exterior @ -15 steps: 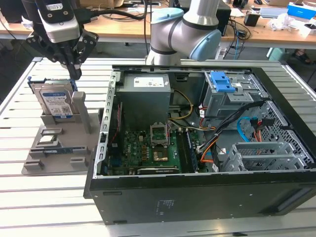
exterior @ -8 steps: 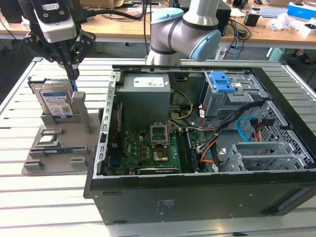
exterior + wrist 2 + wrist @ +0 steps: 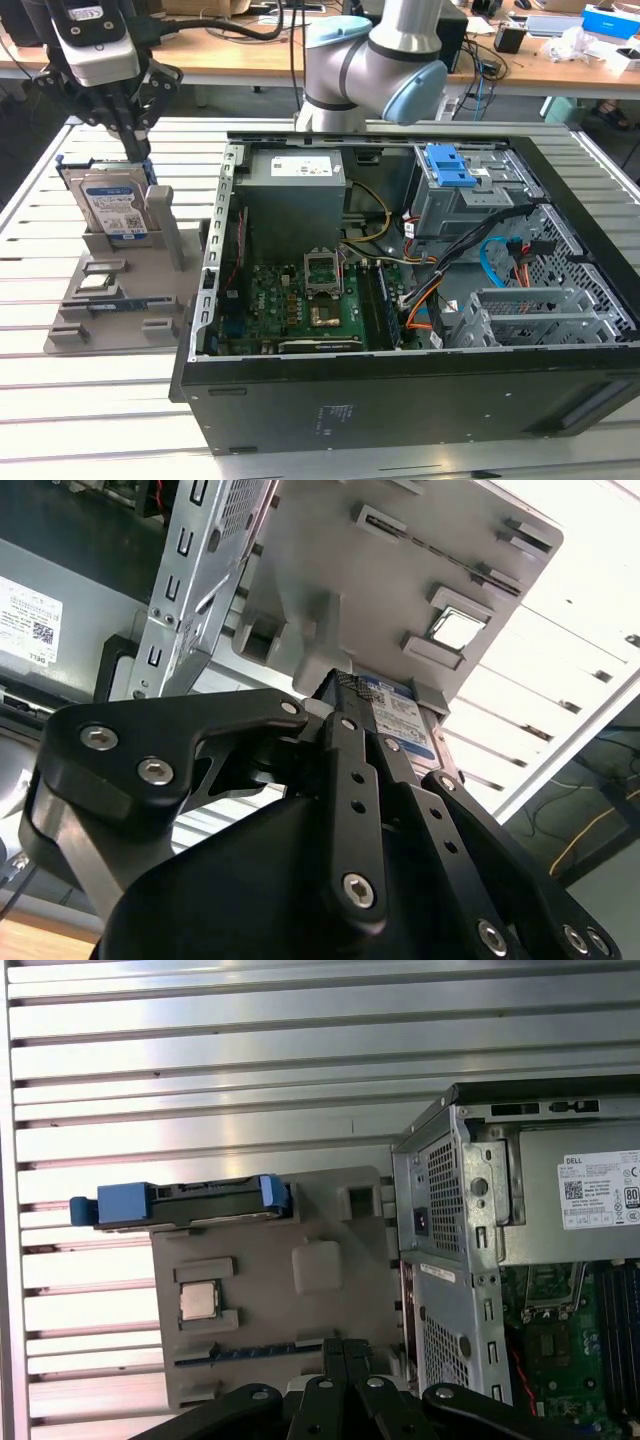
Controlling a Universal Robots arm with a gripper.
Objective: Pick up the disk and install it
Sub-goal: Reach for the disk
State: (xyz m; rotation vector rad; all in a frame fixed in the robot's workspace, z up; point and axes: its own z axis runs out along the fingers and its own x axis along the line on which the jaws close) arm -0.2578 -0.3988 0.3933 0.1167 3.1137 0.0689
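Gripper [image 3: 346,1350] sits closest to lens in both wrist views: black linkage, 2 fingers pressed together, nothing betw. them. Pincer closed, empty. In exterior view the tips hang just above disk [image 3: 112,205], near its upper corner on the case side. Contact: can't tell.

Disk location: upright on edge in a slot of grey fixture [image 3: 110,327], on slatted table [image 3: 80,420], at exterior view's left, outside PC case [image 3: 205,300]. Label faces camera, blue rails at both ends. Not lifted, install not begun.

Risks (judgement):
- Fingers closed above disk edge. A descent like this would hit the top edge rather than straddle it, and could jam disk in slot or tip fixture.
- Tips near 1 corner, off-centre. Disk may swing or bind in slot on lift.
- Smooth metal body, so slip poss.

Around: chip [image 3: 100,281] lies flat and memory stick [image 3: 112,302] stands on edge in fixture just in front of disk, so a dropped disk would likely land on them. Case wall stands just beside fixture. Inside case: PSU [image 3: 295,195], blue latch [image 3: 450,168], cable bundle [image 3: 440,285] draped across the middle, drive cage [image 3: 530,315]. Case wall and cables look like the main obstacles.
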